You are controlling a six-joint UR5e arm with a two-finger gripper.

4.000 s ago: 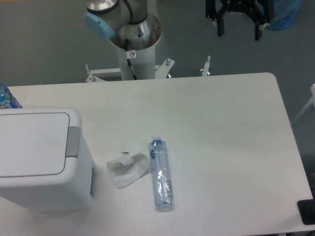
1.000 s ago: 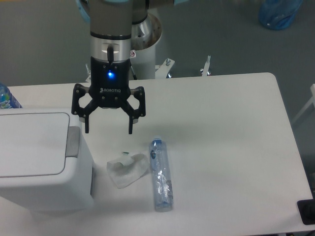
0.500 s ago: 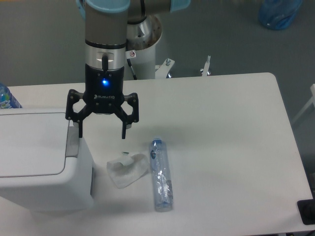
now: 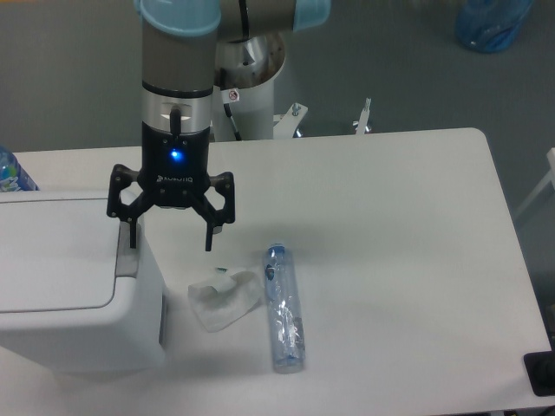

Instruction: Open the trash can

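1. At the far left edge, a blue-capped bottle point(image 4: 9, 171) peeks from behind the trash can.
2. The trash can point(image 4: 74, 286) sits at the bench's left front, lid flat and closed, its grey push tab point(image 4: 128, 257) on the right edge of the lid.
3. The tool point(image 4: 169, 239) hangs over the can's right edge, fingers spread wide and holding nothing; one fingertip point(image 4: 129, 237) is at the tab, the other hangs over the bench point(image 4: 390, 225).
4. A crumpled clear wrapper point(image 4: 224, 299) lies just right of the can.
5. A flattened plastic bottle point(image 4: 283, 308) lies beside the wrapper, blue cap toward the rear.
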